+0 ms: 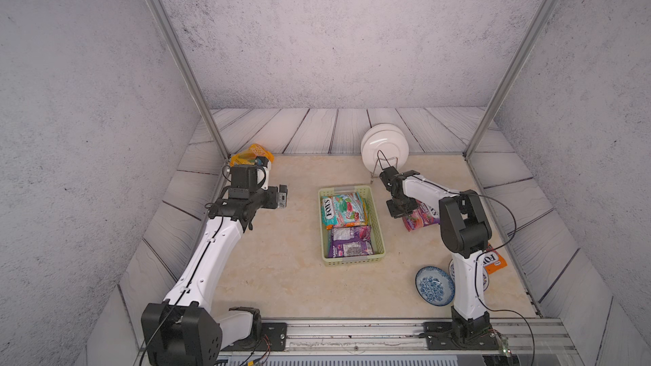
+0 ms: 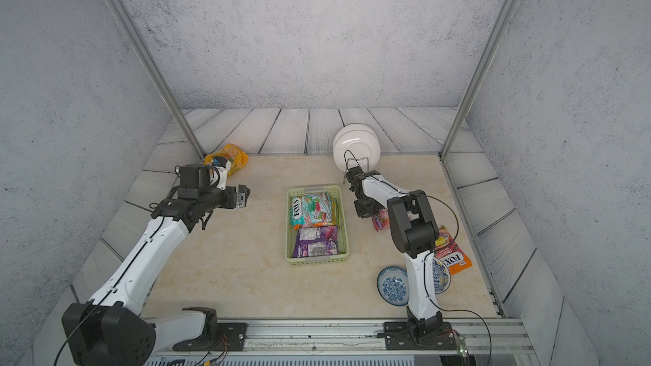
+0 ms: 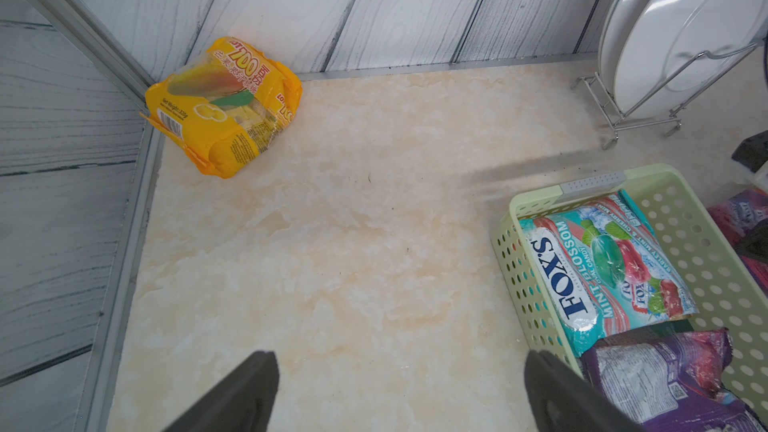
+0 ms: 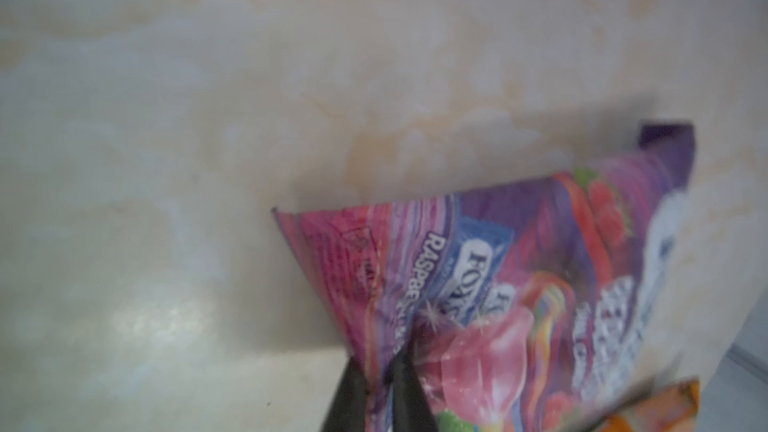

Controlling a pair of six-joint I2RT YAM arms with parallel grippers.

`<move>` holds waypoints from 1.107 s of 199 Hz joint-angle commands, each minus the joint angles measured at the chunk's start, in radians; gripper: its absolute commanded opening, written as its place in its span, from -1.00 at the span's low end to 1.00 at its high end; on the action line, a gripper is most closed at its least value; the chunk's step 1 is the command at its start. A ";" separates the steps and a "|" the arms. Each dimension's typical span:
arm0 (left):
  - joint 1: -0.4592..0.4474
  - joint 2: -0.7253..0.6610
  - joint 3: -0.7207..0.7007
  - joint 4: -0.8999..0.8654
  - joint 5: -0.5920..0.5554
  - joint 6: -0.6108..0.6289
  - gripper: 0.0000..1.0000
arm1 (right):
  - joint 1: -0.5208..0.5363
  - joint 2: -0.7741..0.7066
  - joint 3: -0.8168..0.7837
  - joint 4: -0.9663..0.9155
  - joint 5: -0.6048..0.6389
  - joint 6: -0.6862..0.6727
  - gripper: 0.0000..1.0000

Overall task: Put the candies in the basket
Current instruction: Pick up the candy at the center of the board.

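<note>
My right jaws pinch an edge of the pink-purple packet [image 4: 519, 284], just right of the basket [image 1: 353, 260]; I judge the next move is shifting it slightly beside the basket. My left jaws hang spread and empty, left of the basket. A teal packet [image 1: 343, 210] and purple packet [image 1: 350, 242] lie inside; a yellow bag [image 3: 224, 105] and orange packet [image 2: 452, 257] lie outside on the marbled bench [image 1: 281, 269], grey walls around.

Both top views bright, even, diffuse light; faint shadows under arms, walls bow toward frame edges. Left wrist sharp, glare on plates [image 3: 685, 35], streak shadow near basket [image 3: 513, 268]. Right wrist soft and motion-blurred; packet [image 4: 519, 284] throws dark shadow on table [image 4: 166, 160].
</note>
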 commanded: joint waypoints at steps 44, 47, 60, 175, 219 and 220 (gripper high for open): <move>0.009 -0.022 0.017 0.007 0.007 0.009 0.98 | -0.002 -0.123 -0.027 -0.078 -0.043 0.024 -1.00; 0.007 -0.022 0.017 0.006 0.009 0.009 0.98 | -0.002 -0.137 -0.028 -0.081 -0.050 0.025 -1.00; 0.009 -0.022 0.025 -0.005 0.007 0.011 0.98 | -0.001 -0.168 -0.016 -0.115 -0.081 0.033 -1.00; 0.011 0.003 0.032 -0.011 0.027 0.009 0.99 | -0.003 -0.535 -0.004 -0.276 -0.335 0.083 -1.00; 0.020 0.006 0.018 0.004 0.027 0.014 0.99 | -0.003 -0.649 0.012 -0.278 -0.498 0.109 -1.00; 0.021 0.007 0.020 0.002 0.029 0.013 0.99 | -0.003 -0.651 0.012 -0.277 -0.504 0.110 -1.00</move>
